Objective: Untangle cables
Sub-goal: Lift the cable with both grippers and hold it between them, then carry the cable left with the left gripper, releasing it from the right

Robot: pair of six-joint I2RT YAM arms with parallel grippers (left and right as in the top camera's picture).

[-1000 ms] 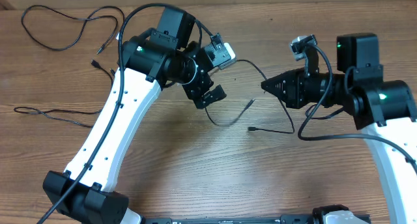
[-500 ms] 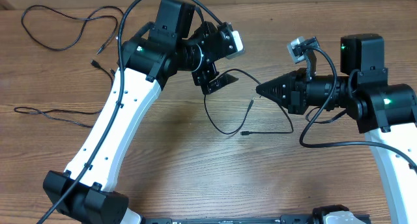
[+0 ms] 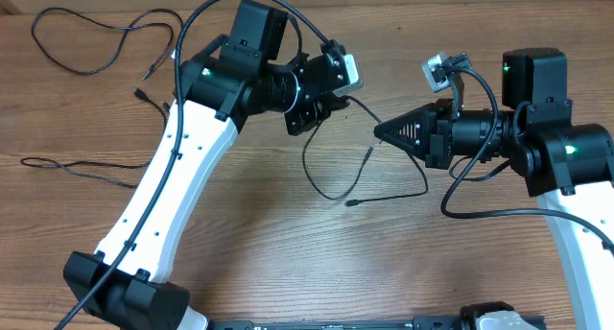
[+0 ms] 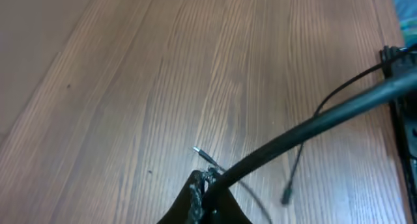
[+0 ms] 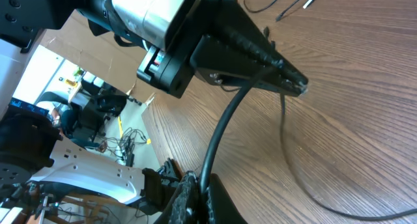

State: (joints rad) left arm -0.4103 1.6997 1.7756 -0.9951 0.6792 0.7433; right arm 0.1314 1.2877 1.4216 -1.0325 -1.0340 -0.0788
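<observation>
left tool [image 5: 294, 82]: pressed together, pinching the thin black flexible cable [image 5: 219, 136]
right tool [image 3: 382, 130]: pressed together on the same cable; tip faces the left tool, near it
cable span: short run straight between the two tool tips
cable slack: loops down below both tools onto the brown wooden bench [image 3: 249, 253]
silver-tipped plug [image 4: 199, 150]: well below the left tool's fingertips
second thin black cable [image 3: 117, 48]: loose on the bench, well apart from both tools, beyond the left arm

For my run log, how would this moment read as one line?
left gripper: jaws shut on cable | right gripper: jaws shut on same cable | other cable: loose, far-left corner
</observation>
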